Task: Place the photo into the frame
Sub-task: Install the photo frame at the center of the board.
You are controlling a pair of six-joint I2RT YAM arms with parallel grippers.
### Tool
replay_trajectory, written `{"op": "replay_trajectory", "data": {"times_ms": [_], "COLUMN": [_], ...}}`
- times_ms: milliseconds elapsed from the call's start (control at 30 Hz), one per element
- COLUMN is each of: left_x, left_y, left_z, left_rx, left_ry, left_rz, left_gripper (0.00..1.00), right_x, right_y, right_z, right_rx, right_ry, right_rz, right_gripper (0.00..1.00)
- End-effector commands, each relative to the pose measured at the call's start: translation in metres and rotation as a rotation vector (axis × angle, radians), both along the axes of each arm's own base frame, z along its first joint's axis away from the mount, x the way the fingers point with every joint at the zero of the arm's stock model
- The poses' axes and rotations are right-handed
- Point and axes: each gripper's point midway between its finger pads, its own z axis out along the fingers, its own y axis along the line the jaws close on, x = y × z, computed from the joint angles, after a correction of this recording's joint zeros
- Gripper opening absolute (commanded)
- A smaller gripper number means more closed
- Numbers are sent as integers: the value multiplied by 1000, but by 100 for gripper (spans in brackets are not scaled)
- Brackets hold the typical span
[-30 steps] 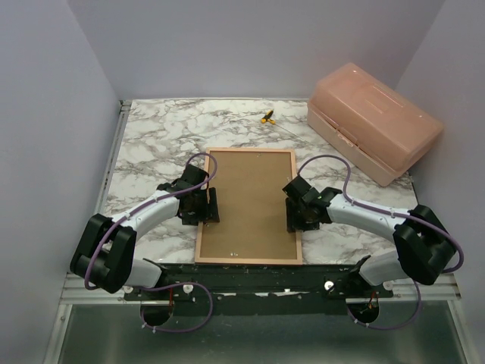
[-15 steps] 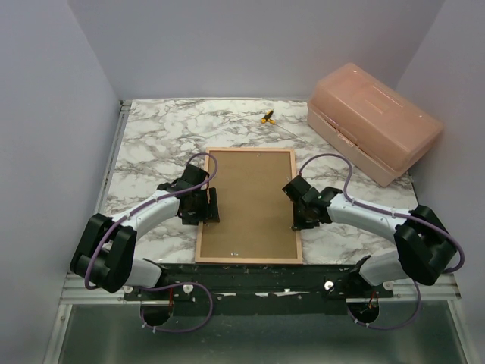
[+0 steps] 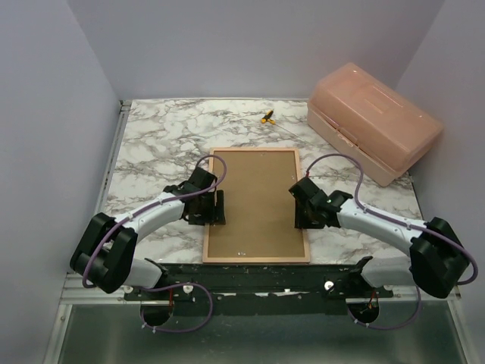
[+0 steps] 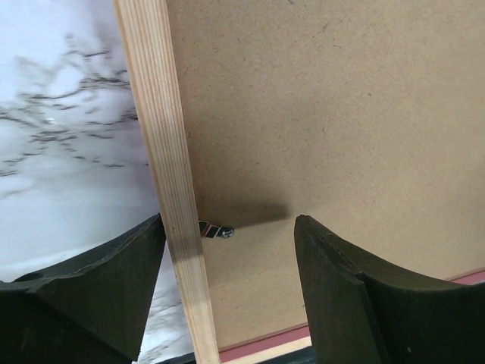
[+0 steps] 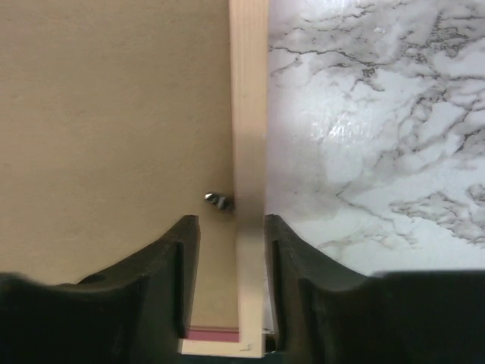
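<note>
Frame point(image 3: 256, 205) has slid right! Left gripper point(image 4: 229, 224) wide astride its left edge, right gripper point(image 5: 231, 221) narrow, loosely straddling the right edge

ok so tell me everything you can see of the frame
The frame lies flat, back up, on the marble table. Its thin rails look like pale wood, with pink showing at one end. A brown board fills it, with a small metal clip at each side. The left fingers and the right fingers each straddle a side rail.

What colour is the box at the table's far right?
Salmon pink; the box shows best in the top external view.
</note>
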Motion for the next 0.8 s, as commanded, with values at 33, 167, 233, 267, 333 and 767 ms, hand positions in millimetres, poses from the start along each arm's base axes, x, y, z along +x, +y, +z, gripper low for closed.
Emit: {"op": "replay_trajectory", "data": {"times_ms": [33, 167, 233, 267, 333, 767], "left_x": [-19, -21, -21, -21, -21, -28], "left_y": [-20, -15, -15, -15, -16, -22], "left_z": [-13, -16, -16, -15, -15, -15], "left_rx": [-73, -55, -55, -56, -59, -60], "left_ry": [55, 58, 57, 55, 55, 58], "left_rz": [-26, -20, -22, -22, -24, -52], "left_gripper": [70, 70, 70, 70, 70, 69], "right_x": [-4, 1, 4, 7, 11, 26], "right_y": [5, 6, 4, 2, -3, 20], "right_z": [23, 37, 36, 34, 24, 4], "right_rx": [102, 128, 111, 100, 76, 371], "right_ry": [-61, -98, -99, -94, -66, 79], "right_rz": [-13, -31, -49, -60, -90, -45], "right_gripper": [65, 80, 85, 86, 87, 87]}}
